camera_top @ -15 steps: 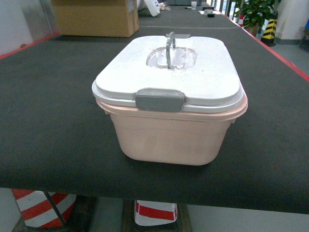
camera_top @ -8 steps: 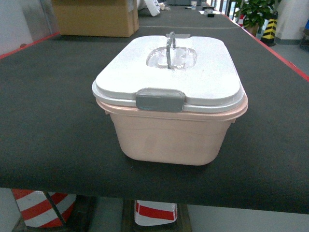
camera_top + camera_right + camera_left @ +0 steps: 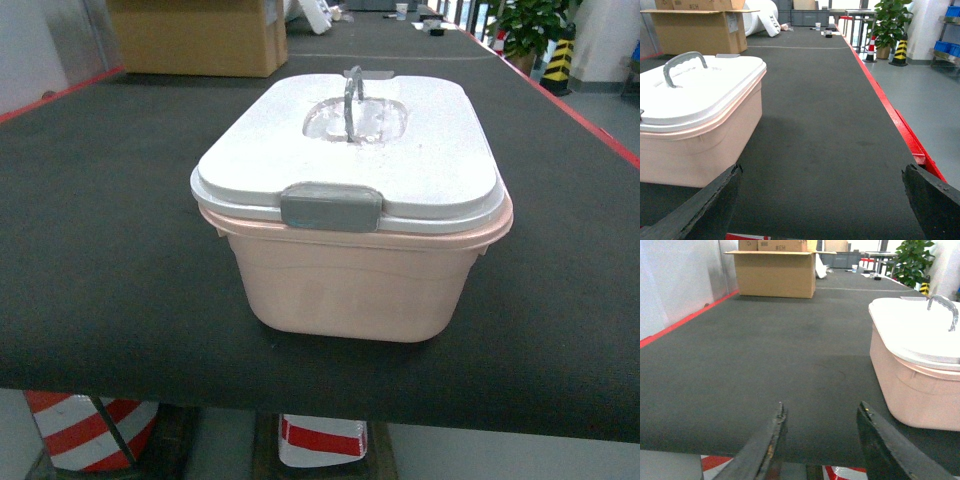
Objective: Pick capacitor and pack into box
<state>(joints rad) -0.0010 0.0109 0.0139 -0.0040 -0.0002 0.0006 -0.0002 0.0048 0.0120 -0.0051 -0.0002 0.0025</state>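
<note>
The pale pink box (image 3: 350, 285) stands on the dark table near its front edge, closed by its white lid (image 3: 350, 150). The lid's grey handle (image 3: 352, 95) stands upright and a grey latch (image 3: 331, 207) faces me. The box (image 3: 912, 375) shows at the right of the left wrist view and at the left of the right wrist view (image 3: 695, 135). My left gripper (image 3: 822, 412) hangs open over the table's front edge, left of the box, holding nothing. My right gripper (image 3: 822, 172) is open wide, right of the box, also holding nothing. No capacitor is in view. Neither gripper shows in the head view.
A brown cardboard carton (image 3: 195, 35) stands at the table's far left. The table has red edges (image 3: 890, 115) on both sides. A potted plant (image 3: 530, 25) and striped cones (image 3: 899, 52) stand beyond the right edge. Red-white striped barriers (image 3: 90, 430) sit below the front edge.
</note>
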